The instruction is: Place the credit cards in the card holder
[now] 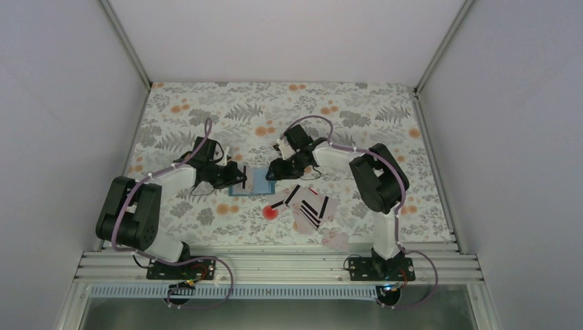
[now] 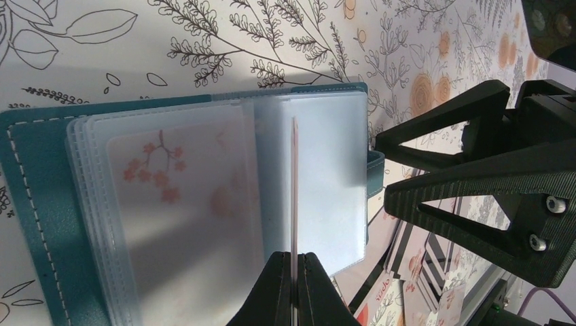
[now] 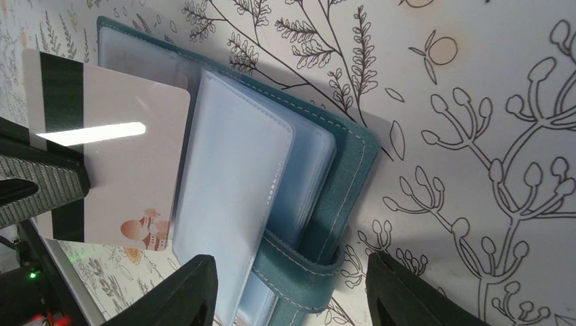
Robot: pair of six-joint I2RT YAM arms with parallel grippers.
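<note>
left wrist view: credit card [image 2: 294, 190] edge-on, a thin line straight out from the left gripper [image 2: 294, 261], pinched tight. right wrist view gives its face: glossy white, black stripe at the gripped edge, long axis across those fingers, far edge meeting the frosted sleeves [image 3: 231, 170] of the open card holder [image 3: 346, 170] just ahead. holder teal, stitched. right gripper [image 3: 291, 265] spread wide, straddling the tab [image 3: 306, 285].
</note>
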